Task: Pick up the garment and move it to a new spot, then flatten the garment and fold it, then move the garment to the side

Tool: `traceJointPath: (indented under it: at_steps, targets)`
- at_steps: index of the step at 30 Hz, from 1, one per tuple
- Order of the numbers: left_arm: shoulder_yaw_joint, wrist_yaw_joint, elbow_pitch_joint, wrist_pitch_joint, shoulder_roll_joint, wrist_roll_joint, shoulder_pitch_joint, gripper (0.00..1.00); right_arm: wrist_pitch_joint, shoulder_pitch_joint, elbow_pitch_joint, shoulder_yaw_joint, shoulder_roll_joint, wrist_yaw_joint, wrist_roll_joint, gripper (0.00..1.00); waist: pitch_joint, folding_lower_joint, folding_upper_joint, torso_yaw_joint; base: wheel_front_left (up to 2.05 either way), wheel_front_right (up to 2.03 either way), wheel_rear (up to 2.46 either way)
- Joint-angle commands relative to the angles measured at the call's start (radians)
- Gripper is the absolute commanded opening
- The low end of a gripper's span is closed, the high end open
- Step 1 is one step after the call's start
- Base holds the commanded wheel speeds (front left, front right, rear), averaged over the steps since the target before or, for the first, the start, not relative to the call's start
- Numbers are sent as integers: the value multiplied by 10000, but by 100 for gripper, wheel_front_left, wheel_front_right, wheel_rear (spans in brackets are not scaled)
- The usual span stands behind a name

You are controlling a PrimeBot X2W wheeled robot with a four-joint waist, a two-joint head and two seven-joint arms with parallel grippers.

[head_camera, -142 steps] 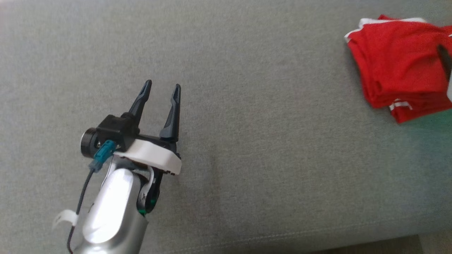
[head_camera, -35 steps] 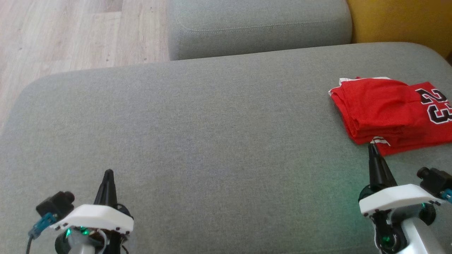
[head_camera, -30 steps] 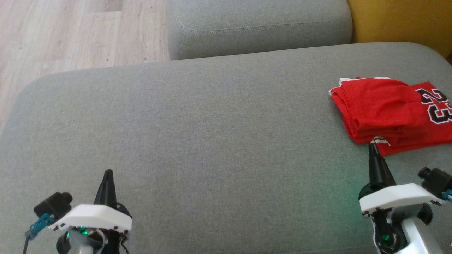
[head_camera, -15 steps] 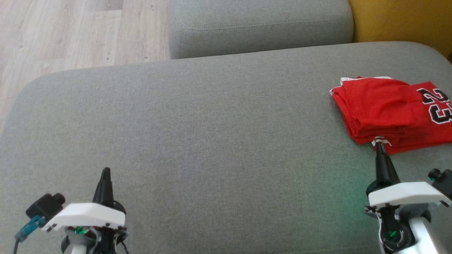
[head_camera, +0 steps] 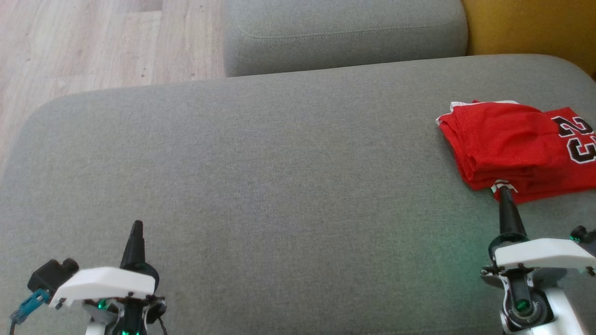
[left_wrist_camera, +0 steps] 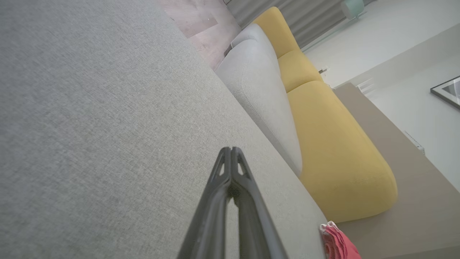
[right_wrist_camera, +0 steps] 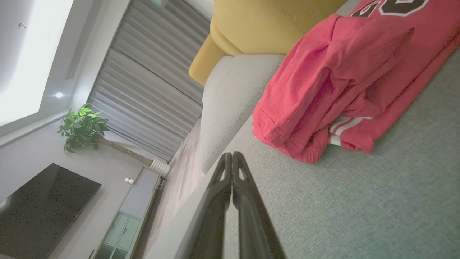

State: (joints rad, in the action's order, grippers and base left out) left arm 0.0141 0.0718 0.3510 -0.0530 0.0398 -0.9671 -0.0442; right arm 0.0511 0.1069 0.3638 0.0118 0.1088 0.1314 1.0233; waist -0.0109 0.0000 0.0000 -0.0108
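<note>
A folded red jersey (head_camera: 517,146) with a black "23" lies at the right side of the grey sofa seat (head_camera: 279,177); it also shows in the right wrist view (right_wrist_camera: 345,79) and as a red corner in the left wrist view (left_wrist_camera: 336,242). My right gripper (head_camera: 505,197) is shut and empty, its tip just short of the garment's near edge, fingertips pressed together (right_wrist_camera: 231,155). Low at the left, my left gripper (head_camera: 136,227) is shut with nothing in it (left_wrist_camera: 230,149), far from the garment.
A second grey cushion (head_camera: 344,32) lies behind the seat, with a yellow cushion (head_camera: 531,25) at the back right. Wooden floor (head_camera: 93,42) lies beyond the seat's left edge. A wide bare stretch of seat spreads between my grippers.
The head view swung out since 4.7 s ago, and the left gripper, open then, is shut now. Over the last second both grippers barely moved; the jersey stayed put.
</note>
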Motion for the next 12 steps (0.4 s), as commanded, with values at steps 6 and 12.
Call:
traceJointPath:
  at_steps: [6,12]
  targets:
    - [339,171,-468,185,84,-765,-558,0,-192,224,-485,-130,-1,-4,710,0,14,0,0,11,0,0,0]
    - [418,220,-538,361,87,-1439,-568,0,-366,199,-569,-266,-71,-5,1323,0,29,0,0,22,0,0,0]
